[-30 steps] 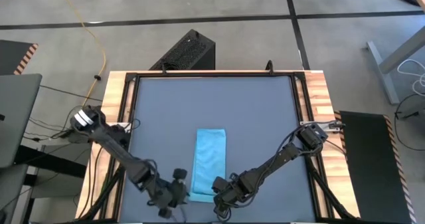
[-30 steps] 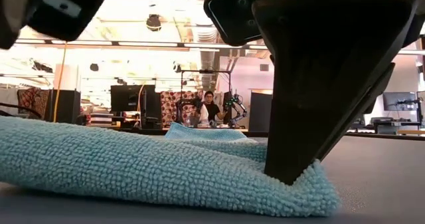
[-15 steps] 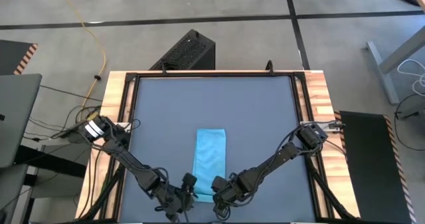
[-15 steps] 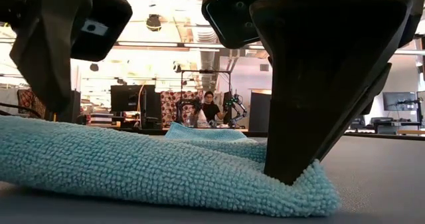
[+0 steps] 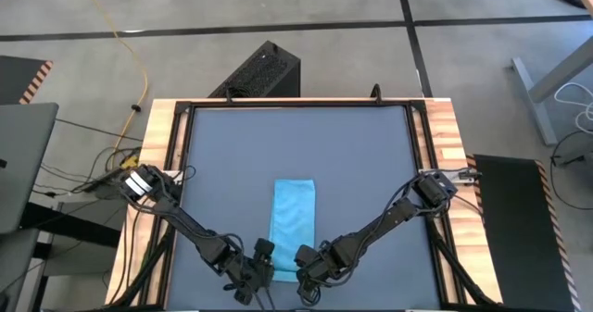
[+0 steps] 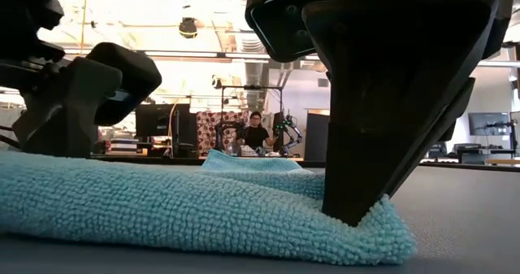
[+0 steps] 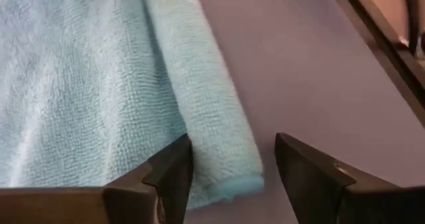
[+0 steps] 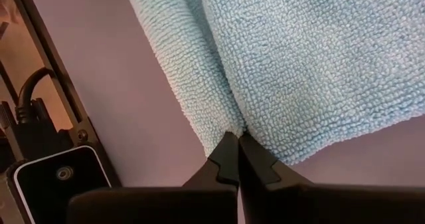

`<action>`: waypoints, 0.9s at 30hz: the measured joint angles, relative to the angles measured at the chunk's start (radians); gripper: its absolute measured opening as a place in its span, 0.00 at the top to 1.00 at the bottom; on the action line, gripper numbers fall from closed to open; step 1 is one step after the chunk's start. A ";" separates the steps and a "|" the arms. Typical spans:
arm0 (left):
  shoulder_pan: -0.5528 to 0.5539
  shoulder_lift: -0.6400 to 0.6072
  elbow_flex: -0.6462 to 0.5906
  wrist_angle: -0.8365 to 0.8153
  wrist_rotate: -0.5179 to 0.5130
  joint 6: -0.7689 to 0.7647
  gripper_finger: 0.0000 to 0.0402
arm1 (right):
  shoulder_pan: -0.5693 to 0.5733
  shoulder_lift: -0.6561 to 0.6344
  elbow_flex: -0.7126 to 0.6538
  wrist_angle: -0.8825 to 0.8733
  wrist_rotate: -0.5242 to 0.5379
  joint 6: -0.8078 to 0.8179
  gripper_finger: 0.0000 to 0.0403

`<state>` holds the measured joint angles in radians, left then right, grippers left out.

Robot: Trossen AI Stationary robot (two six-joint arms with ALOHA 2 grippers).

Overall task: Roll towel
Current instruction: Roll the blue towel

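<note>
The light sky-blue towel [image 5: 293,221] lies on the dark grey tabletop [image 5: 371,164] as a long narrow strip of several layers, its length running near to far. My right gripper [image 5: 303,260] is shut on the towel's near right corner and also shows in the low view [image 6: 354,213]. My left gripper [image 5: 264,259] is open at the near left corner. In the left wrist view [image 7: 229,177], one finger [image 7: 166,174] stands over the towel and the other [image 7: 312,177] over bare table. In the low view it stands low over the towel [image 6: 61,132]. My right gripper pinches a raised fold of the towel at its near edge, by the right corner [image 8: 234,127], between its two fingertips. The fingers slant down from the near right. The towel lies flat on the table, only the pinched spot bunched up [image 6: 370,221]. My left gripper stands low over the near left corner [image 7: 226,177]; I cannot tell whether it touches the cloth.
The table's black frame and wooden side rails [image 5: 440,131] border the surface. The near edge lies close behind both grippers. Bare tabletop stretches beyond the towel's far end [image 5: 296,145]. A person sits far off in the room behind [image 6: 257,132].
My left gripper has gone toward the table's right edge to the towel's near left corner, then down low over the cloth. My right gripper and the towel have kept still.
</note>
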<state>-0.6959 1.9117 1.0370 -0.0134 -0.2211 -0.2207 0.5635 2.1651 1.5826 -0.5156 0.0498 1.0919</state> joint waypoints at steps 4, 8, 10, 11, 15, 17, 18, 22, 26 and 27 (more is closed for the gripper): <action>0.007 0.005 0.000 -0.001 0.002 -0.053 0.53 | -0.001 0.000 0.000 0.003 0.000 -0.002 0.92; 0.011 0.005 0.001 -0.002 0.000 -0.052 0.62 | -0.001 0.001 0.000 0.005 0.000 -0.017 0.88; 0.013 0.005 0.001 -0.004 -0.001 -0.067 0.68 | -0.003 0.001 0.000 0.005 -0.001 -0.017 0.87; 0.015 0.005 0.001 -0.005 -0.002 -0.075 0.72 | -0.003 0.001 0.000 0.004 -0.001 -0.016 0.87; 0.023 0.005 0.001 -0.006 0.026 -0.089 0.90 | -0.003 0.001 0.000 -0.001 -0.002 -0.012 0.86; 0.028 0.005 0.001 -0.016 0.054 -0.102 0.97 | -0.003 0.000 0.000 -0.002 -0.003 -0.012 0.86; 0.030 0.005 0.001 -0.028 0.063 -0.107 0.98 | -0.003 -0.001 0.000 -0.003 -0.003 -0.012 0.86; 0.033 0.005 0.001 -0.073 0.079 -0.112 0.99 | -0.003 -0.006 0.009 -0.014 -0.004 -0.009 0.86; 0.033 0.005 0.001 -0.086 0.082 -0.129 1.00 | -0.003 -0.006 0.027 -0.034 0.001 0.004 0.86; 0.033 0.005 0.001 -0.087 0.082 -0.130 1.00 | -0.003 -0.007 0.030 -0.043 0.001 0.004 0.86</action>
<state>-0.6630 1.9163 1.0382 -0.1003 -0.1388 -0.3510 0.5602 2.1585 1.6122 -0.5586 0.0505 1.0962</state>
